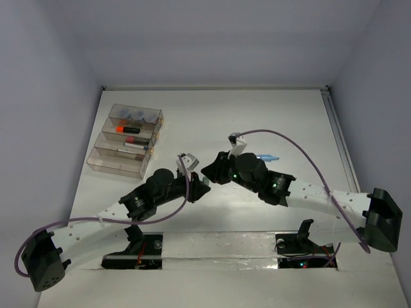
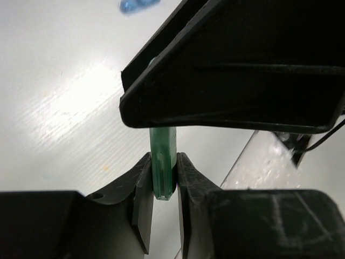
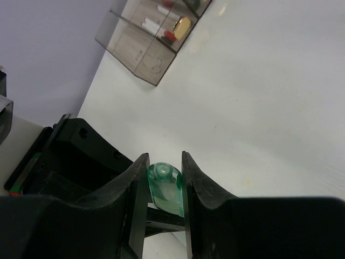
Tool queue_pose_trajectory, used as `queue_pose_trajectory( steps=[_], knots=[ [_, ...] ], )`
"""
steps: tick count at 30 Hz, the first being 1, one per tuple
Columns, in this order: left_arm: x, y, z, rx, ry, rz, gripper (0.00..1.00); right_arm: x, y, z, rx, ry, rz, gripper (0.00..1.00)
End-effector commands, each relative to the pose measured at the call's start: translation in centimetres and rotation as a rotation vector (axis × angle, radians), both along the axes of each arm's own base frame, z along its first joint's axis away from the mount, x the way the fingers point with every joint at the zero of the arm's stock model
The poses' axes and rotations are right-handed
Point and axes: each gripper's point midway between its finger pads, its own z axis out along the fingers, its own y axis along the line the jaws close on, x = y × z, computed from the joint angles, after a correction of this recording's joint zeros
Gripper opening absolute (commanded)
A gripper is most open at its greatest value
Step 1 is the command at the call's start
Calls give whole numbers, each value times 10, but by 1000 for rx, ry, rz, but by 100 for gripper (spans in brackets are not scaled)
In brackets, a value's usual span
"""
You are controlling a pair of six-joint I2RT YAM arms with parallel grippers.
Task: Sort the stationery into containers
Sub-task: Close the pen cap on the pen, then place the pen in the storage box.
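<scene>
Green marker (image 2: 163, 167) sits over the middle of the surface (image 1: 257, 115), well apart from the bins (image 1: 125, 141) at far left and from every edge. Both the left pincer (image 2: 163, 162) and the right pincer (image 3: 164, 162) clamp it, arms low, meeting tip to tip.

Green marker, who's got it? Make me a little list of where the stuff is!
green marker: pinched by both claws at once
left claw: shut on one end
right claw: shut on the other end
blue marker: lying on the table, by the right arm
bins: far left of the table
round pots: three, in the back bin
orange highlighter: next bin forward
</scene>
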Motion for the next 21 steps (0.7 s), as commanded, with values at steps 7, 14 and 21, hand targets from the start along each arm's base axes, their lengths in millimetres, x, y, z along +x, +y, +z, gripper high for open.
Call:
queue_pose_trajectory(
  steps=[7, 14, 21],
  knots=[
    [36, -6, 131, -478, -263, 145, 0, 21, -68, 23, -114, 20, -122, 60],
    [53, 6, 109, -437, -211, 270, 0, 25, -92, 78, -1, -90, -176, 90],
    [84, 45, 82, -390, -113, 580, 0, 17, -137, 88, -48, -179, -251, 97]
  ],
)
